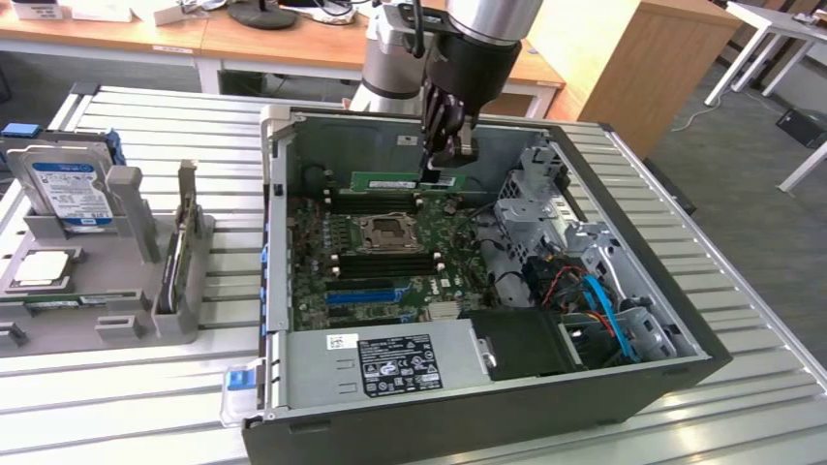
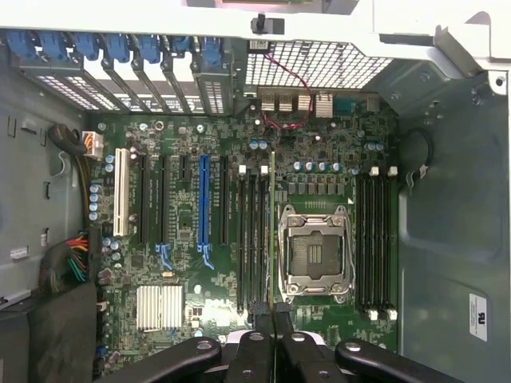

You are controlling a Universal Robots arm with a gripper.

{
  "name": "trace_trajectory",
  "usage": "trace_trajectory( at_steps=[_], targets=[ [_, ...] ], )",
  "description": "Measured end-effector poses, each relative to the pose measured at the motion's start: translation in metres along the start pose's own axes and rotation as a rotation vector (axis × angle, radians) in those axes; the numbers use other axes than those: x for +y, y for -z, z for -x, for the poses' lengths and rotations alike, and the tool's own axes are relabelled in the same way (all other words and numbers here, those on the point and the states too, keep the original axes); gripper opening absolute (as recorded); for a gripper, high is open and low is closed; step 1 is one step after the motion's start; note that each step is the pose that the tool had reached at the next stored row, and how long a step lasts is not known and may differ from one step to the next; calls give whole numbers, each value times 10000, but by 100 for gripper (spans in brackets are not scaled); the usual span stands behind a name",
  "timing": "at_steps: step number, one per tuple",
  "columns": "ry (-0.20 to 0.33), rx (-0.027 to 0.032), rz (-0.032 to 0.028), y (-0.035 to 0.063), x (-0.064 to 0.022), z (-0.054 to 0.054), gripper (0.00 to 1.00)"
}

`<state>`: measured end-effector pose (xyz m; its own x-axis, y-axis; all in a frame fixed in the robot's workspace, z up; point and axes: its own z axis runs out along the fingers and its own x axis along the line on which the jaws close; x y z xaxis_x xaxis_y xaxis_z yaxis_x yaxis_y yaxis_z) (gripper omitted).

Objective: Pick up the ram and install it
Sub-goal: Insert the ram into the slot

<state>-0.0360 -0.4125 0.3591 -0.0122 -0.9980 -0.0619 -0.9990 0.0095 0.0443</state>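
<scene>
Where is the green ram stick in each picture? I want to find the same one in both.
Exterior view: the ram stick is held by the gripper inside the computer case, over the motherboard.
Wrist view: it is the thin edge-on strip running out from the gripper, between the black memory slots and the processor socket.
Shared landmark: the square silver processor socket.
</scene>
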Motion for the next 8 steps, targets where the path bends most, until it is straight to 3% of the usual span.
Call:
trace_trajectory(
  at_steps=[8],
  targets=[
    [-91, -3, -6, -36, -2, -2, 12]
  ],
)
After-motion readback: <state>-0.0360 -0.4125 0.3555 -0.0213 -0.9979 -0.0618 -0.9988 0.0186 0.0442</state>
